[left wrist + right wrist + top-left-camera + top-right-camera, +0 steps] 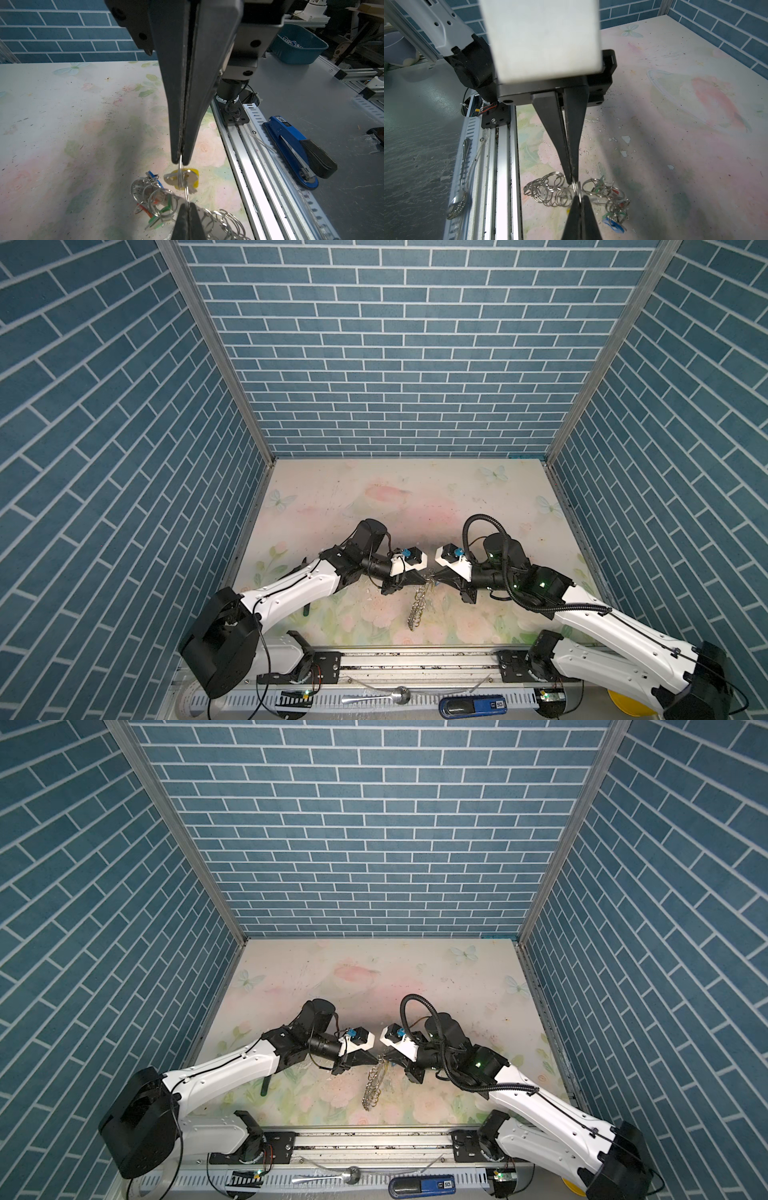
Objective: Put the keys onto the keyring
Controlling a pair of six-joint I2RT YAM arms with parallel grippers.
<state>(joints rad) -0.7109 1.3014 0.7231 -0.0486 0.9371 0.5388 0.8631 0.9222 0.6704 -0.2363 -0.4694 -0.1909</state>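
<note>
My two grippers meet tip to tip above the near middle of the table in both top views, the left gripper (426, 571) (375, 1058) facing the right gripper (436, 572) (386, 1058). Both are shut on one small silver ring of the keyring (417, 610) (372, 1090), whose chain of rings hangs down to the table. In the left wrist view that ring spans from my left gripper (188, 204) to the right gripper (180, 161), and a yellow-tagged key (182, 180) hangs on it. Keys with green (160, 216), red (145, 209) and blue (613, 223) tags lie bunched on rings below. The right wrist view shows my right gripper (579, 197) opposite the left gripper (572, 180).
Blue brick walls close the table on three sides. A metal rail (415, 659) runs along the front edge. Beyond it lie a spoon (374, 697) and a blue stapler (473, 704). A blue bin (297, 45) stands off the table.
</note>
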